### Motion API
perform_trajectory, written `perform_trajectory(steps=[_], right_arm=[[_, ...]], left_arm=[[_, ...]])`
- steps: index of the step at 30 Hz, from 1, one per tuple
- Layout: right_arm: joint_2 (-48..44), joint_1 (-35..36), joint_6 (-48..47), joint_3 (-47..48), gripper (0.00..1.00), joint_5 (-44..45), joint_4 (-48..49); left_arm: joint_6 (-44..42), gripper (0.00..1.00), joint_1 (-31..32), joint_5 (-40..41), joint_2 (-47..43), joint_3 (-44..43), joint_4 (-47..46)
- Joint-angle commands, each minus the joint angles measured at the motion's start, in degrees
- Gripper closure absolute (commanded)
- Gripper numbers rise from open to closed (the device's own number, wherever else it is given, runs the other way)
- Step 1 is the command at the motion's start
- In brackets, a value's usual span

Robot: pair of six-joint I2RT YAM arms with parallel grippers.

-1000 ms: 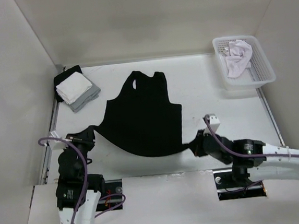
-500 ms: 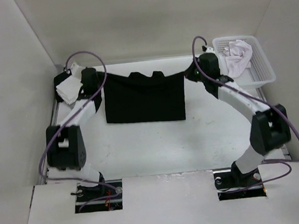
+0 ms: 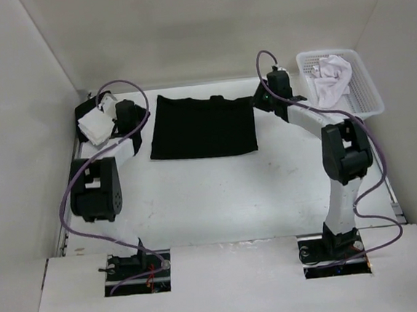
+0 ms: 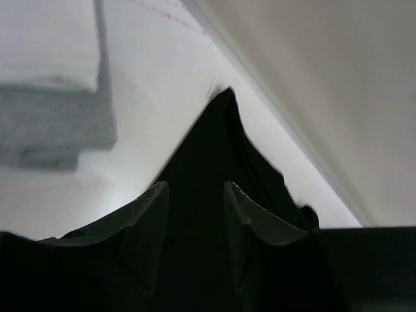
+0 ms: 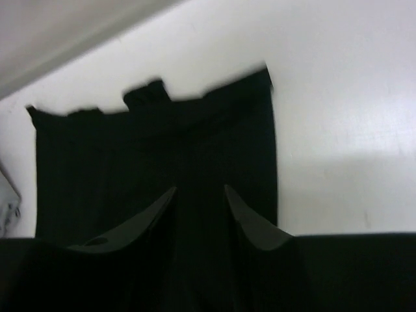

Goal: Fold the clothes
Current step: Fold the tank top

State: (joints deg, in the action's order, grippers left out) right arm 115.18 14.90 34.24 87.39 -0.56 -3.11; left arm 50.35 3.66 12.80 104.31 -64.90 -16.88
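Top external: the black tank top (image 3: 202,124) lay flat on the table (image 3: 219,191), folded into a rectangle, towards the far wall and between the two arms. The left gripper (image 3: 133,117) sat just beside its left far corner. The right gripper (image 3: 260,102) sat just beside its right far corner. Finger state could not be read from this view. A stack of cloths (image 3: 96,125) lay in the far left corner, next to the left arm. A white basket (image 3: 344,118) in the far right corner held a white garment (image 3: 331,76).

Left wrist: the left gripper (image 4: 194,188) had its fingers (image 4: 146,224) apart, with nothing pinched. The tank top (image 4: 214,143) lay under and beyond them, one corner pointing at the wall. The stack of cloths (image 4: 52,123) was on the left, apart from the top.

Right wrist: the right gripper (image 5: 199,192) had its fingers (image 5: 250,224) apart, gripping nothing. The tank top (image 5: 156,149) lay spread flat below and beyond them.
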Motion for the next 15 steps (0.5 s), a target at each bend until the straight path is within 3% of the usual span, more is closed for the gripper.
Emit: perform_trajectory(steps=[1,3,6,9,15], right_arm=[[-12.23,3.07,-0.31,-12.11,0.71,2.58,6.26],[-18.20,4.74,0.47,-22.22,0.90,3.10,10.91],[-24.36,6.32,3.19,-33.22,0.97,2.93,15.23],[-29.03,7.38,4.52,-41.49,0.93,3.19,17.87],[-30.28,6.16,6.71,-47.49,0.70,0.83,20.16]], left_arm=[[0.80,0.64,2.35,1.43,-14.11,13.61,-8.94],[2.64,0.66,3.58,2.84,-18.25,22.85,-10.79],[5.11,0.66,3.15,1.10,-21.25,31.31,-11.50],[5.20,0.64,0.52,-5.39,-21.70,35.62,-11.59],[6.60,0.58,-1.77,-10.95,-17.66,37.83,-12.73]])
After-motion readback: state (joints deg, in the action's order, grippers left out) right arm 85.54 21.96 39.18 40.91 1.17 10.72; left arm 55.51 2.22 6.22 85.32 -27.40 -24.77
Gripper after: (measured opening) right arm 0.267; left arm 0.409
